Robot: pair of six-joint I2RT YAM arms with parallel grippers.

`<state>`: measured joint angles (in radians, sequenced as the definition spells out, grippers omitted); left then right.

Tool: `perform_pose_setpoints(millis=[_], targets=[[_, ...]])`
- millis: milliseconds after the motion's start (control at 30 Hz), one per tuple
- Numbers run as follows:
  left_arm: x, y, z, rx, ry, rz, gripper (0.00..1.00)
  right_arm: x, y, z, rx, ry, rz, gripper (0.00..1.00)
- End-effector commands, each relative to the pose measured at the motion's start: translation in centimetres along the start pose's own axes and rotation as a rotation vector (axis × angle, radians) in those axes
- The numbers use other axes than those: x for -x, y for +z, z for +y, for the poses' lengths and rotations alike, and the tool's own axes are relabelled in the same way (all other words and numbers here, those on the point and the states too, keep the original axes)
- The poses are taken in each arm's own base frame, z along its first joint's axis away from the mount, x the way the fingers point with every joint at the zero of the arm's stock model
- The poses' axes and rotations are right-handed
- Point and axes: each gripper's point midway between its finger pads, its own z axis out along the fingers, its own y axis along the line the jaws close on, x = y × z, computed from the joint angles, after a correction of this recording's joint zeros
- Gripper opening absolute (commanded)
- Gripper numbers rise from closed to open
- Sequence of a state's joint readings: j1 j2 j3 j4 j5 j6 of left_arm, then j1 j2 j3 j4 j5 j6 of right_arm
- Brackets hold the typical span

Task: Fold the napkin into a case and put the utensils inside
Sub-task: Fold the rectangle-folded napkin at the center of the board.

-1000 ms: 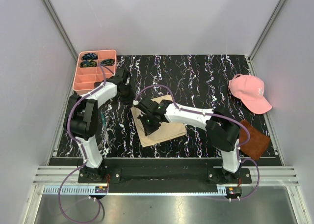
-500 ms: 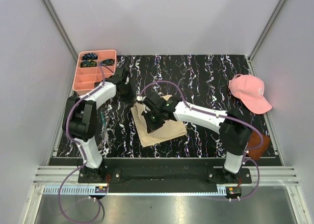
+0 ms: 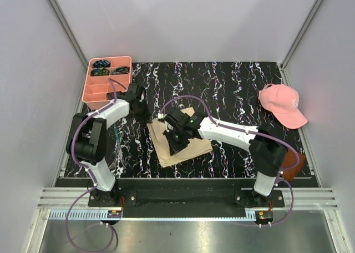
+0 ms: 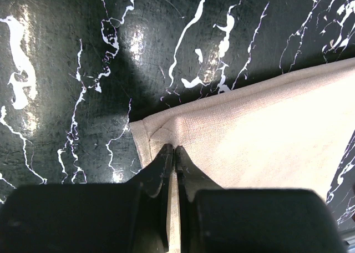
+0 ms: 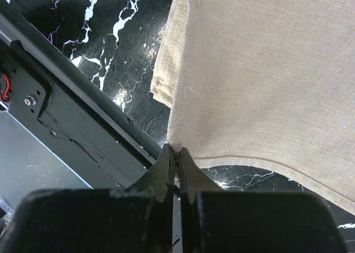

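Observation:
The beige napkin [image 3: 188, 145] lies part-folded on the black marbled table, left of centre. My left gripper [image 3: 148, 119] is at its far left corner, and in the left wrist view the gripper [image 4: 171, 152] is shut on the napkin [image 4: 249, 131] just inside that hemmed corner. My right gripper [image 3: 175, 146] hangs over the middle of the cloth. In the right wrist view it [image 5: 177, 151] is shut on an edge of the napkin [image 5: 260, 81], which hangs lifted off the table. The utensils lie on the table left of the napkin.
A pink divided tray [image 3: 93, 90] at the far left holds small dark items [image 3: 102, 64]. A pink cap [image 3: 282, 104] lies at the right edge. A brown square [image 3: 294, 163] sits near the right arm's elbow. The table's black front rail [image 5: 66, 103] runs on the near side of the lifted cloth.
My left gripper has closed on the napkin's far left corner. The right arm has shifted slightly right and nearer, still holding the lifted cloth edge.

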<state>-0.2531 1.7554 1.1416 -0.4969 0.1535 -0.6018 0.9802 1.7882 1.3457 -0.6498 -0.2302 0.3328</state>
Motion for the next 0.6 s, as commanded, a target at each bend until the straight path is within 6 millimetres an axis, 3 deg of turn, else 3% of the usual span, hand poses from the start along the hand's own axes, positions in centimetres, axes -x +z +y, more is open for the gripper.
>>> perform_pose_setpoints(millis=[0, 367, 567], targets=[[1.7, -0.1, -0.6, -0.020, -0.005, -0.063, 0.06, 1.2, 1.2, 1.0, 0.057, 0.009, -0.026, 0.00], [1.9, 0.4, 0.1, 0.017, -0.012, -0.061, 0.09, 3.4, 4.2, 2.7, 0.137, 0.063, -0.020, 0.00], [2.2, 0.3, 0.0, 0.017, -0.018, -0.071, 0.18, 1.7, 5.0, 3.0, 0.180, 0.090, 0.046, 0.14]])
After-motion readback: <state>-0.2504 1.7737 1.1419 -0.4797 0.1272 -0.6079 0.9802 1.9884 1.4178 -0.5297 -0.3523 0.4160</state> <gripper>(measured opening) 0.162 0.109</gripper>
